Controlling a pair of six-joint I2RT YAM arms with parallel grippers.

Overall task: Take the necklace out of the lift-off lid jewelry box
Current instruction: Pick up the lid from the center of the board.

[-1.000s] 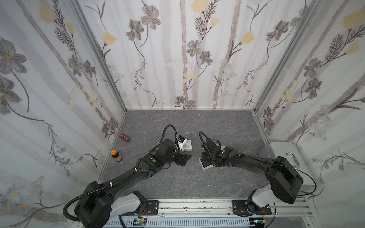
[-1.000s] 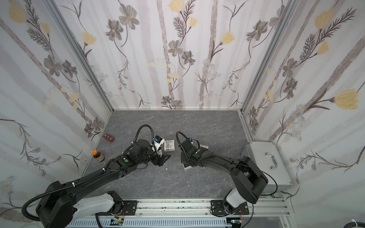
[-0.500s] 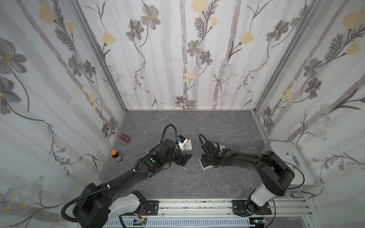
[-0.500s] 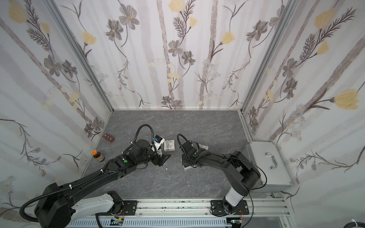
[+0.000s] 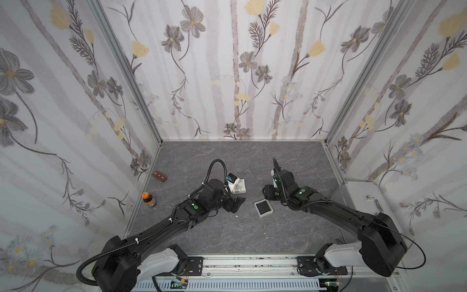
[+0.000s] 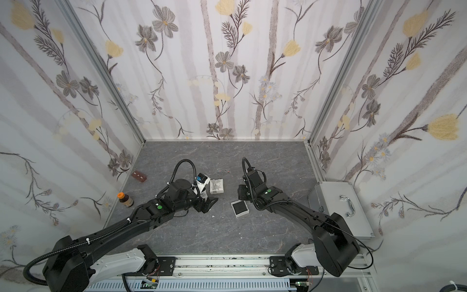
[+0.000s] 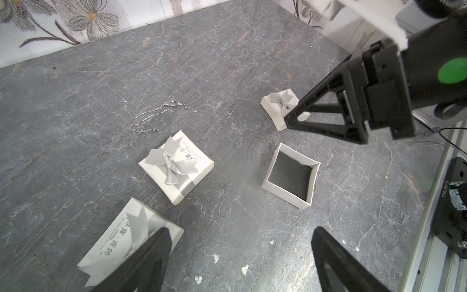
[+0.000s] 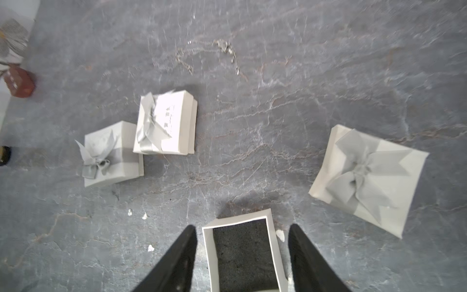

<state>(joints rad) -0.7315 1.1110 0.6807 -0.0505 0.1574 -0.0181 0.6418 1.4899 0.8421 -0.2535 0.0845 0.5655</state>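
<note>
Right gripper (image 8: 241, 227) has drawn back from the open box (image 7: 280, 194) — rim untouched, jaws apart; left gripper (image 7: 241, 230) wide.

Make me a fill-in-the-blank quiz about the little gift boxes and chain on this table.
The necklace lies on the ___, outside every box.
The open box base holds only a ___ insert.
The lid lying beside it bears a grey ___.
The small bottle has an ___ cap.
Missing: table, black, bow, orange.
</note>
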